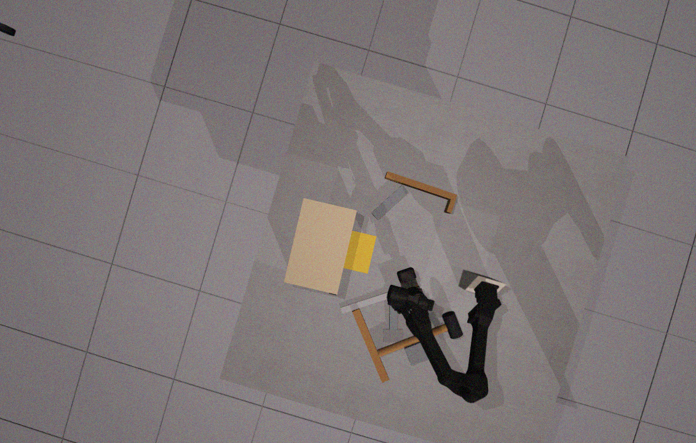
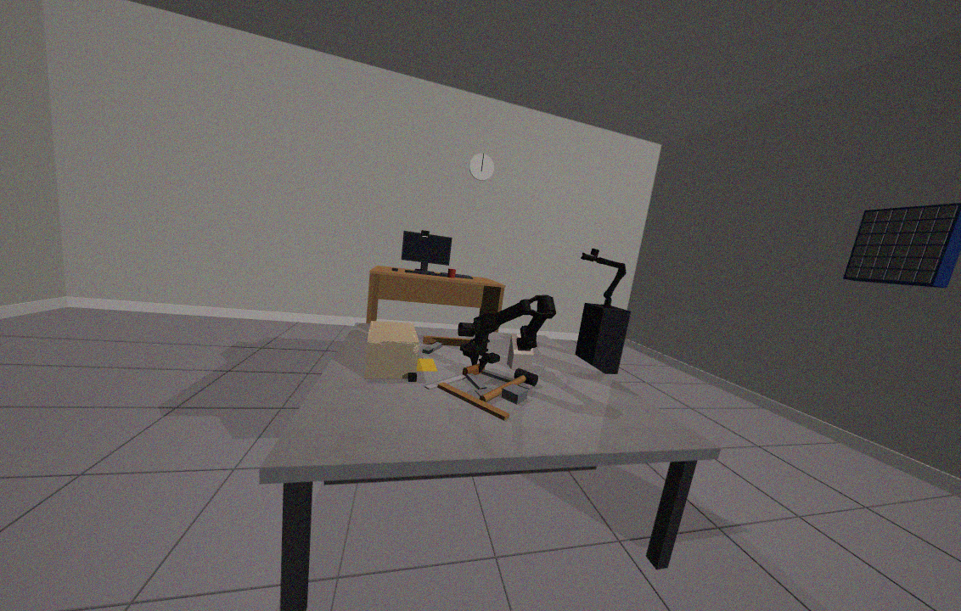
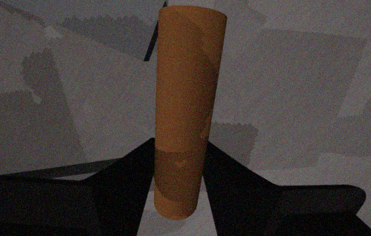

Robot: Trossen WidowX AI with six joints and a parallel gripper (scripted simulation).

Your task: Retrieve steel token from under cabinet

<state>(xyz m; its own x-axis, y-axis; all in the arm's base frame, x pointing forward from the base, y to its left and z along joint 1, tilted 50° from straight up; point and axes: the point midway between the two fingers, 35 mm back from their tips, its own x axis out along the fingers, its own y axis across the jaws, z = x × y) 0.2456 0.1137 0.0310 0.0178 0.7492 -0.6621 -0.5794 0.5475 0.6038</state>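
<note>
My gripper is shut on a round orange handle, low over the table. A pale flat bar reaches from under the hand toward the cabinet's near corner and seems to belong to this handle; the joint is hidden. The cream cabinet stands left of the gripper. The yellow marked area lies before it, partly shaded, with no token visible on it. The steel token is not visible in any view, and the vent slots cannot be made out.
A wooden stick lies close to the pale bar. A mallet, a thin dark rod and a grey block are near the arm. An L-shaped wooden piece and a grey bar lie beyond the marked area.
</note>
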